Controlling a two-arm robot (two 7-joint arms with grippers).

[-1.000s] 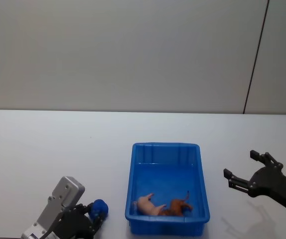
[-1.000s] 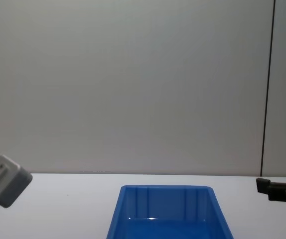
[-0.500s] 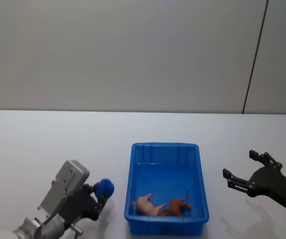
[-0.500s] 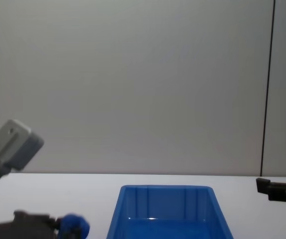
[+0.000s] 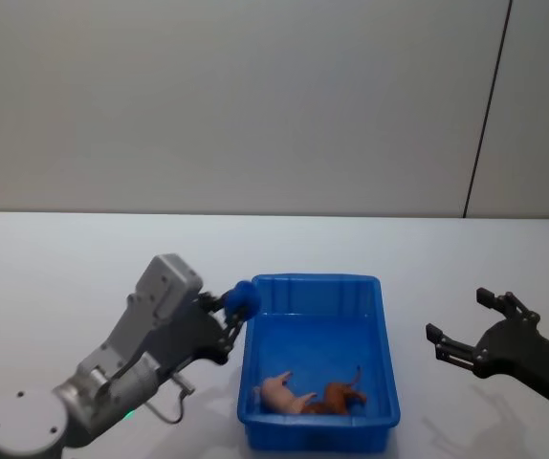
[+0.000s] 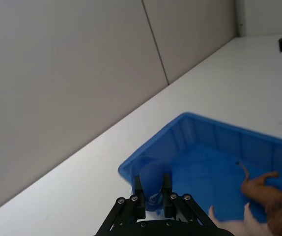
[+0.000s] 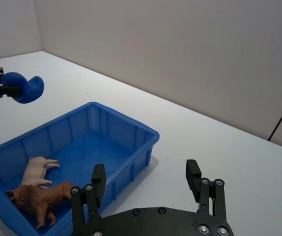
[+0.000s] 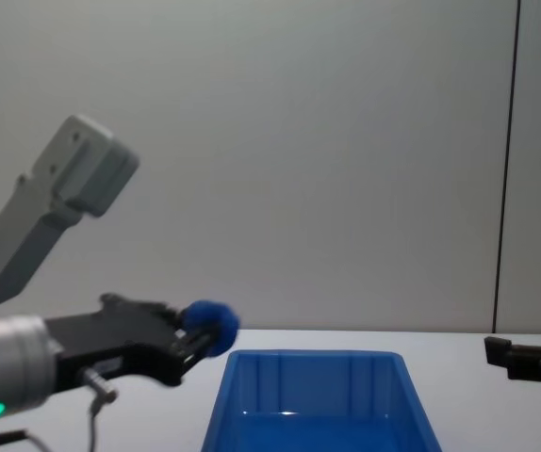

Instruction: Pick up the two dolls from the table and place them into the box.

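While a small blue rounded doll (image 5: pixel 243 300) is gripped by the left gripper (image 5: pixel 231 314) at the bright blue rectangular plastic box's (image 5: pixel 386 382) rim — release inside is called for; the right gripper (image 5: pixel 468 331) is held open, idle.

— What stands behind the work area?

— A plain, pale grey wall (image 5: pixel 236 105) runs across the whole back of the scene, meeting the far edge of the white surface in a straight line. A thin dark vertical seam (image 5: pixel 486 105) splits the wall toward the right.

— And the lighting?

— Soft and even, with no hard shadows on the wall.
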